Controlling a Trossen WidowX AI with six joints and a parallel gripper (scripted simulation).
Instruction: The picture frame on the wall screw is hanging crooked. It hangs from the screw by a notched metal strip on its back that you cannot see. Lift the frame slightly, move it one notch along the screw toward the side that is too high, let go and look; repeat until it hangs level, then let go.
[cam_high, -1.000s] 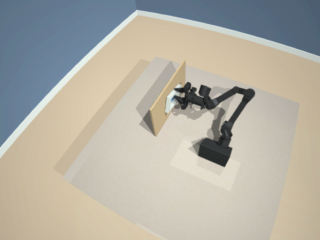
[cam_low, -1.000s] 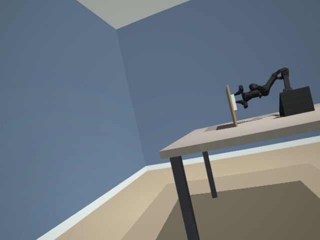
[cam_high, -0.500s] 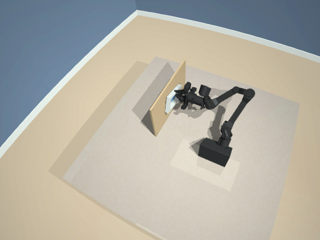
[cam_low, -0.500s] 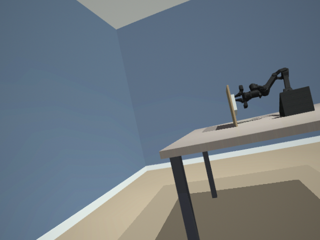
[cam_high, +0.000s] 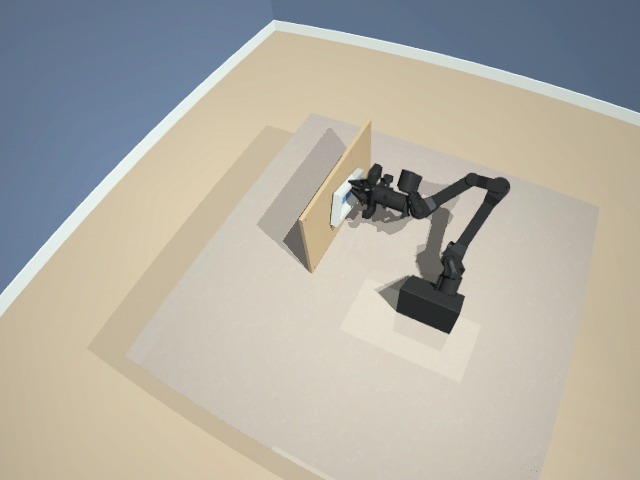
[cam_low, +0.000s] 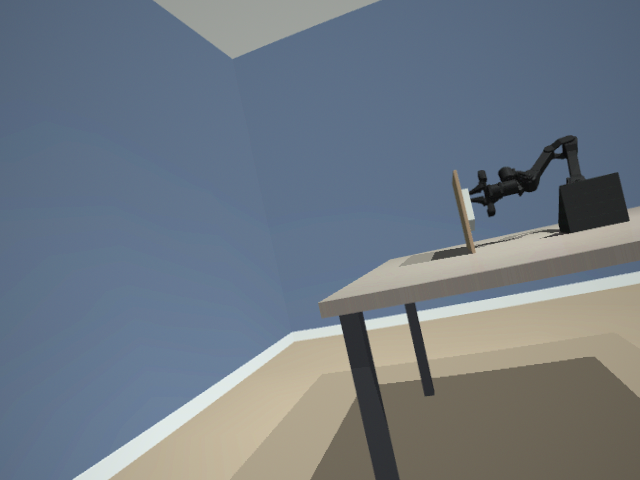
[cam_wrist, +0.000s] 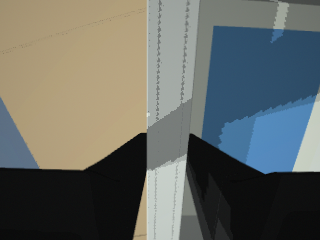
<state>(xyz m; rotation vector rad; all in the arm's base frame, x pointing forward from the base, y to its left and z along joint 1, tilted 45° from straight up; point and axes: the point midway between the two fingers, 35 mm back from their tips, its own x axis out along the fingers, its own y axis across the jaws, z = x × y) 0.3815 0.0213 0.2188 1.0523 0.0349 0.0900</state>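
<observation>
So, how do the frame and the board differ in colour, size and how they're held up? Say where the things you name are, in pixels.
The frame (cam_high: 336, 210) (cam_low: 468, 206) (cam_wrist: 170, 70) is white around a blue picture; the board (cam_high: 317, 232) (cam_low: 463, 211) (cam_wrist: 75, 90) is plain tan. The frame is smaller than the board. The board stands on the table (cam_high: 361, 413) (cam_low: 392, 294); the frame hangs against the board, clear of the table, its rim in the gripper (cam_high: 351, 190) (cam_low: 472, 196) (cam_wrist: 168, 135).

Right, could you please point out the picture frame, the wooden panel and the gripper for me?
picture frame (cam_wrist: 172, 65): wrist view, its white border
wooden panel (cam_high: 318, 232): top view, its front face
gripper (cam_wrist: 165, 141): wrist view, between its fingertips
</observation>
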